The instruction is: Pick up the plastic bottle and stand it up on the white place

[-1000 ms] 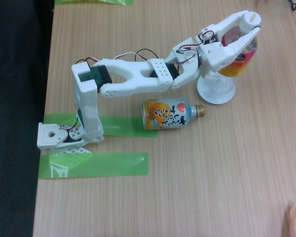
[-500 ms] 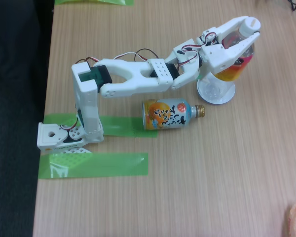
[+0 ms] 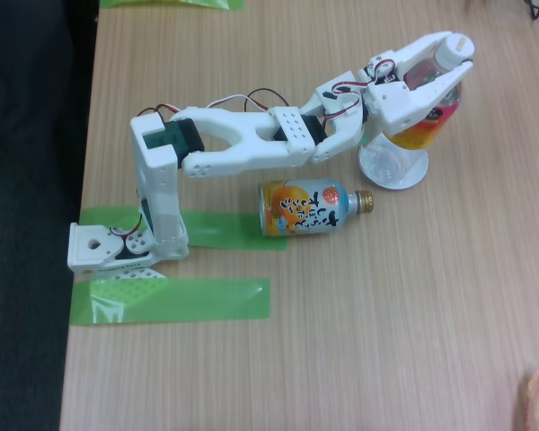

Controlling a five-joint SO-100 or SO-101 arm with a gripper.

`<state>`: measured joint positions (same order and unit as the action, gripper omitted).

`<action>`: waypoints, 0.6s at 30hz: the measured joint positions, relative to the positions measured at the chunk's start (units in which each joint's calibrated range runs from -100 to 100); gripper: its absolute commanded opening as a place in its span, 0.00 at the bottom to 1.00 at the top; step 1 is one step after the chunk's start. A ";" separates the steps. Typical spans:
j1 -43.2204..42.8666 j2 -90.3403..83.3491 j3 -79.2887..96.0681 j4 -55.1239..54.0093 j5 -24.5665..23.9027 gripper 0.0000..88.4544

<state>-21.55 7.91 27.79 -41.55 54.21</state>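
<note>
The plastic bottle (image 3: 428,125), clear with a white cap and a red, yellow and orange label, stands tilted over the white place (image 3: 393,171), a small round plate at the right of the fixed view. Its clear lower end meets the plate; I cannot tell whether it rests there. My gripper (image 3: 462,57) is shut on the bottle's upper part, one white finger on each side just below the cap. The arm stretches from its base at the left across to the plate.
A shorter orange and light-blue bottle (image 3: 309,207) with a gold cap lies on its side just below the arm, near the plate. Green tape strips (image 3: 171,301) mark the table by the arm's base (image 3: 108,251). The table's left edge drops to dark floor.
Over the last second the held bottle swung more upright and its lower end came down toward the plate. In the last half second almost nothing moved.
</note>
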 measured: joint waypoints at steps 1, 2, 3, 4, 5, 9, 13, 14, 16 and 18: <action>0.00 0.00 0.00 0.00 0.00 0.08; 0.00 0.00 0.00 0.00 0.00 0.08; 0.00 0.00 0.00 0.00 0.00 0.08; 0.00 0.00 -0.09 0.00 0.00 0.08; 0.00 0.00 -0.36 0.00 0.00 0.08; 0.00 0.00 -2.35 0.00 0.00 0.08; 0.00 0.00 -3.98 0.00 -1.37 0.08; 0.00 0.00 -4.34 0.00 -1.68 0.08; 0.22 0.00 -4.52 0.00 -2.00 0.08; 0.67 0.00 -4.52 0.00 -2.10 0.08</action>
<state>-20.88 7.91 23.27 -41.55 52.10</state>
